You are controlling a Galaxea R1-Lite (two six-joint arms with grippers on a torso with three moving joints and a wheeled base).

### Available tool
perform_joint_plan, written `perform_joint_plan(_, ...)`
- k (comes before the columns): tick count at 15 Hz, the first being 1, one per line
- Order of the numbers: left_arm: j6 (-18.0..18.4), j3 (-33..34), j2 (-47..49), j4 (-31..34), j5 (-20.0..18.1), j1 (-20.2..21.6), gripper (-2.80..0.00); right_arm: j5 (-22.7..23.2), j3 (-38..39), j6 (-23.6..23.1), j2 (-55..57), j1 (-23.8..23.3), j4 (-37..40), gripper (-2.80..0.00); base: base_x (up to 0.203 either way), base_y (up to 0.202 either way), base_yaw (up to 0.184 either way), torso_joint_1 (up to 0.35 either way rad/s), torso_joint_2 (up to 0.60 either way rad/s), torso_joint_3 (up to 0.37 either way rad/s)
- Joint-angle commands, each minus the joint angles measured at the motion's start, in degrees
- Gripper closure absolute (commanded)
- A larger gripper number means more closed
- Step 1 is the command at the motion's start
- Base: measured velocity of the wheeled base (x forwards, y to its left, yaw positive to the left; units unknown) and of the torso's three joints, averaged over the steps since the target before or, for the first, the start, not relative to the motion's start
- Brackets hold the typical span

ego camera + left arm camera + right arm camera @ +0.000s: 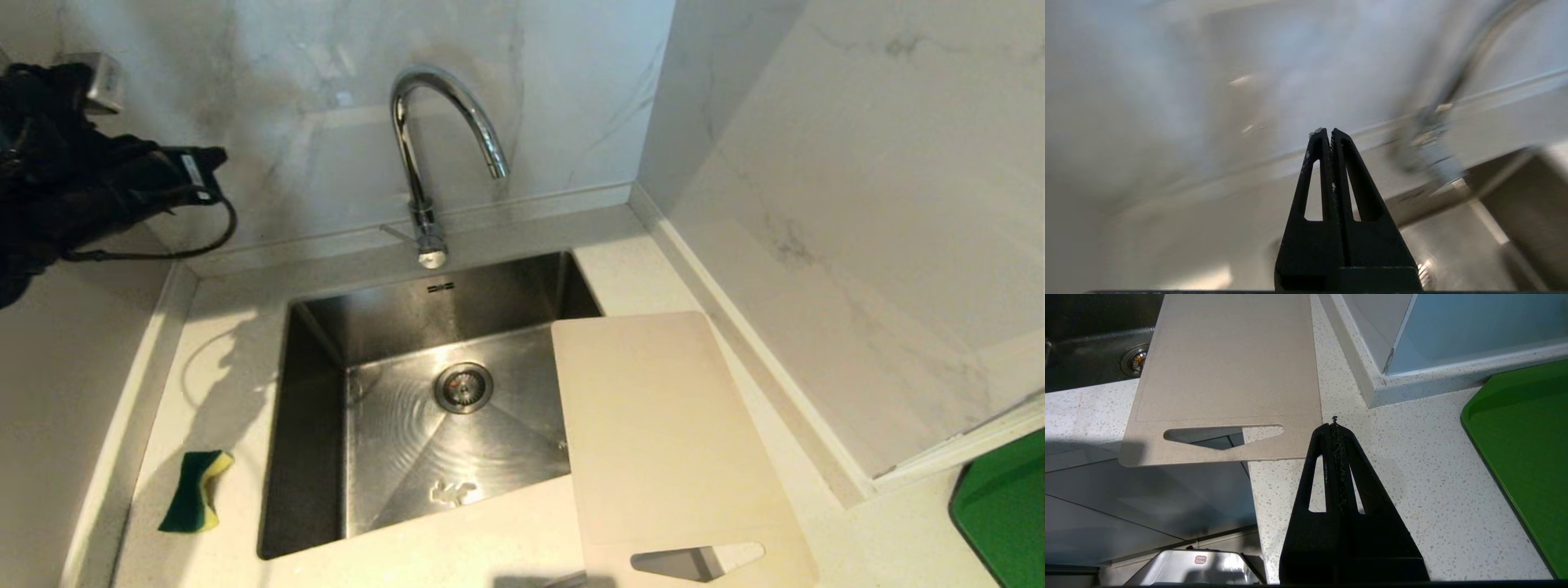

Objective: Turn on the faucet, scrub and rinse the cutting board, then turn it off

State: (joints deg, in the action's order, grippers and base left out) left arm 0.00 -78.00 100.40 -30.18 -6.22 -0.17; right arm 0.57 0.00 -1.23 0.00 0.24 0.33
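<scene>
- faucet standing at 12 o'clock behind the sink, arched spout curving toward 2 o'clock; thin lever sticking out from its base toward 9 o'clock; no water running, so judging step one not yet done
- cutting board lying flat at 4 o'clock of the drain, long axis running 12 to 6, left edge overhanging the basin, handle slot at the near end poking past the counter edge
- left gripper showing fingers pressed together, holding nothing; arm hanging at 10 o'clock in the head view, well apart from the tap; faucet base lying toward 3 o'clock from it, lever pointing its way; left arm looking the nearer one for the lever
- right gripper also closed and empty, sitting low by the near counter edge, just beside the board's handle corner
- sponge lying on the counter at 8 o'clock of the sink, green side up, untouched
- green tray peeking in at 4 o'clock, well apart from everything
- bare counter between left gripper and lever; only the tall neck itself risking a bump
</scene>
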Motion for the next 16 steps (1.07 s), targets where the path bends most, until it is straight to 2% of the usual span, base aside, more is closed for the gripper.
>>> perform_joint_plan(1,-1.7,3.3,-11.2,6.5,0.2,5.2,0.0,0.0,0.1,0.0,0.0,0.0,0.0,0.0,0.0,0.0,0.0,0.0,0.0,0.0)
perform_joint_plan(3,-4.3,5.1,-17.1,13.5,1.9,7.3,0.0,0.0,0.1,0.1,0.0,0.0,0.0,0.0,0.0,0.0,0.0,0.0,0.0,0.0)
perform_joint_plan(5,-5.3,8.6,-23.0,17.4,3.6,10.4,0.0,0.0,0.1,0.1,0.0,0.0,0.1,0.0,0.0,0.0,0.0,0.0,0.0,0.0)
perform_joint_plan(7,-5.6,15.4,-29.7,18.4,1.8,13.2,0.0,0.0,0.1,0.2,0.0,0.0,0.1,0.0,0.0,0.0,0.0,0.0,0.0,0.0)
perform_joint_plan(9,-5.5,24.2,-36.7,18.7,-1.5,13.9,0.0,0.0,0.1,0.2,0.0,0.0,0.1,0.0,0.0,0.0,0.0,0.0,0.0,0.0)
perform_joint_plan(10,-5.4,28.7,-39.2,18.7,-2.5,13.4,0.0,0.0,0.1,0.1,0.0,0.0,0.1,0.0,0.0,0.0,0.0,0.0,0.0,0.0)
perform_joint_plan(12,-5.2,36.6,-43.9,18.7,-3.3,8.3,0.0,0.0,0.1,0.2,0.0,0.0,0.1,0.0,0.0,0.0,0.0,0.0,0.0,0.0)
perform_joint_plan(14,-5.0,42.3,-49.0,18.8,-1.8,3.5,0.0,0.0,0.1,0.2,0.0,0.0,0.1,0.0,0.0,0.0,0.0,0.0,0.0,0.0)
perform_joint_plan(16,-5.4,48.3,-53.9,18.8,0.1,2.5,0.0,0.0,0.1,0.2,0.0,0.0,0.1,0.0,0.0,0.0,0.0,0.0,0.0,0.0)
